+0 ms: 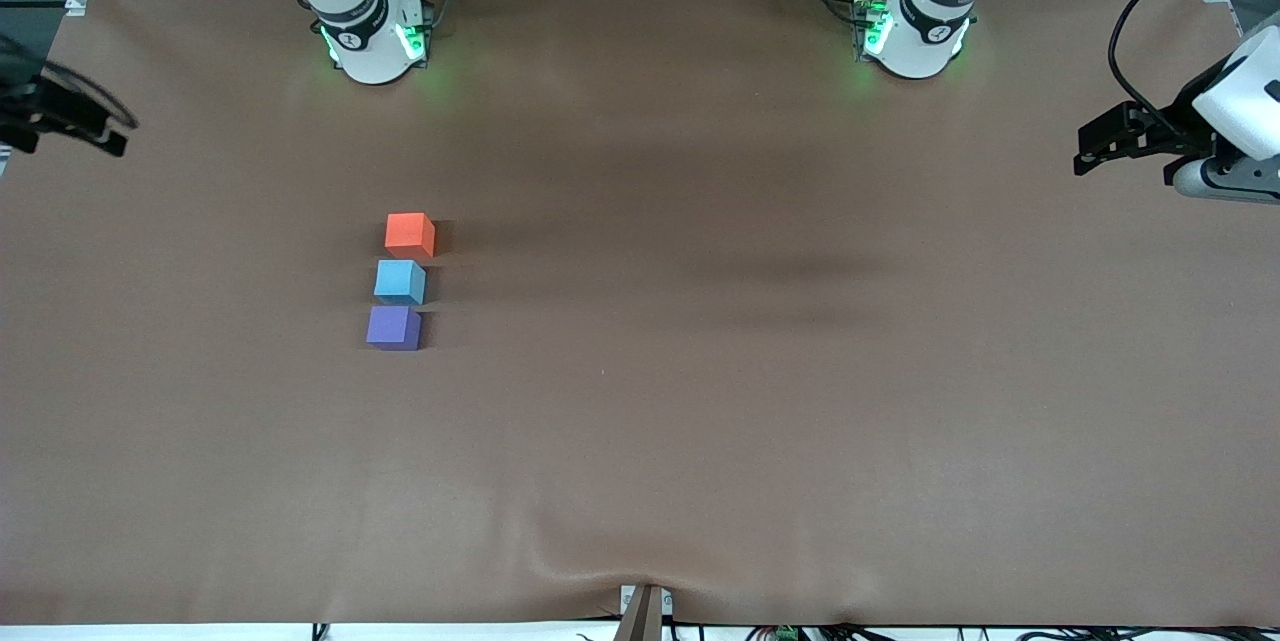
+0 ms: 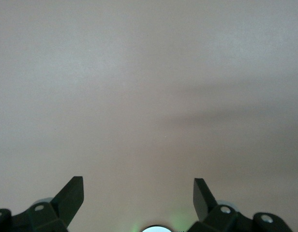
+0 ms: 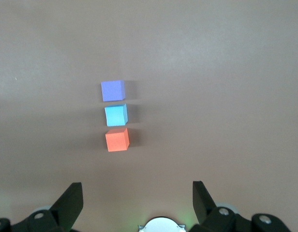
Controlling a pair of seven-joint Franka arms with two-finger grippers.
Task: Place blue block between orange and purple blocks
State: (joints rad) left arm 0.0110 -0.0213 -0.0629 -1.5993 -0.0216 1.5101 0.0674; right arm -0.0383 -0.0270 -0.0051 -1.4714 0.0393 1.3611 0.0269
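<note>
— Two grippers, both empty, as far as I can see. The right gripper (image 3: 137, 200) hangs high with its jaws spread wide and nothing between them; in the front view it only shows at the edge, up at the right arm's end of the table (image 1: 640, 471).

— And looking out from it?

— Its wrist camera looks straight down on the three cubes in a row. The orange block (image 3: 117, 139) comes first, then the blue block (image 3: 115, 115), then the purple block (image 3: 112, 90), all well apart from the fingertips.

— So the blue one is already in the gap?

— I'd judge so. From the front, the orange block (image 1: 410, 234) sits farthest from the camera, the blue block (image 1: 400, 281) just nearer, the purple block (image 1: 393, 328) nearest. The row runs from the robots' side toward the front camera. Blue looks to touch purple or nearly so; a thin gap shows toward orange.

— Which arm is closer, if a nudge were needed?

— Clearly the right one; the row lies at its end of the table. The left gripper (image 1: 1120, 136) waits over the left arm's end of the table, jaws also parted and empty (image 2: 138, 195), seeing only bare cloth.

— So what remains?

— Probably nothing; the placement reads as done.
</note>
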